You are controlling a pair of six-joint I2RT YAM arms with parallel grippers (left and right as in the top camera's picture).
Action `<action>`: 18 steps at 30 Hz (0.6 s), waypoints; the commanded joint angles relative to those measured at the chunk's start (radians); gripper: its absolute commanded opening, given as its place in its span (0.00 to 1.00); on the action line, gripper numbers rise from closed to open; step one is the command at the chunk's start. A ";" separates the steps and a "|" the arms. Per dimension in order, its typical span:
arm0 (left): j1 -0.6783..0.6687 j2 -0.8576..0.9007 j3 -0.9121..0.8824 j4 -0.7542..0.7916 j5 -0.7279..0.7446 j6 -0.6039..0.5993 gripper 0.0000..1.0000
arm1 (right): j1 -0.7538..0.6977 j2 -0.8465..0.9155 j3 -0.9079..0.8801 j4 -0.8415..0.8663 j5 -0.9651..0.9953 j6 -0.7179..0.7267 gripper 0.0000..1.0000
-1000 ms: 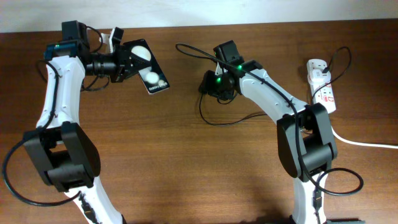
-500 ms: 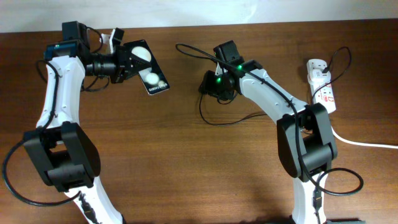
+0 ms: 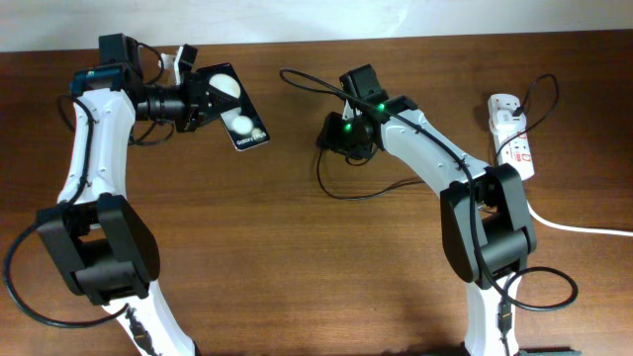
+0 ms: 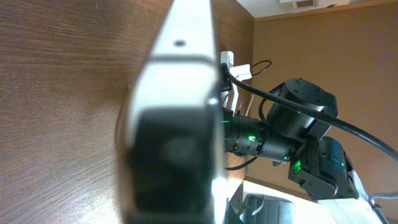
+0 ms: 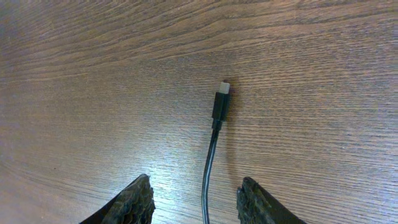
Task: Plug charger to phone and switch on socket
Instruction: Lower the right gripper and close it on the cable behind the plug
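The phone (image 3: 243, 121), black with two white reflections, is held up off the table at the far left by my left gripper (image 3: 206, 99), which is shut on its long side. In the left wrist view the phone (image 4: 180, 93) is edge-on and blurred, filling the middle. The charger (image 3: 322, 176) loops over the table centre. In the right wrist view its plug tip (image 5: 222, 99) lies flat on the wood. My right gripper (image 5: 199, 200) is open, low over the table, its fingers either side of the cable behind the plug and not touching it. The socket (image 3: 511, 131) lies at the far right.
The socket's thick white cord (image 3: 584, 229) runs off the right edge. Another stretch of thin black cable (image 3: 297, 77) passes behind the right arm at the back. The right arm (image 4: 298, 118) shows beyond the phone in the left wrist view.
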 commanded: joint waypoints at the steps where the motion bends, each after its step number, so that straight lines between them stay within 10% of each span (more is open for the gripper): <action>1: 0.002 -0.029 0.009 -0.001 0.042 0.021 0.00 | 0.004 0.021 0.017 0.008 0.029 0.011 0.47; 18: 0.002 -0.029 0.009 -0.001 0.040 0.024 0.00 | 0.027 0.095 0.017 0.041 0.008 0.035 0.41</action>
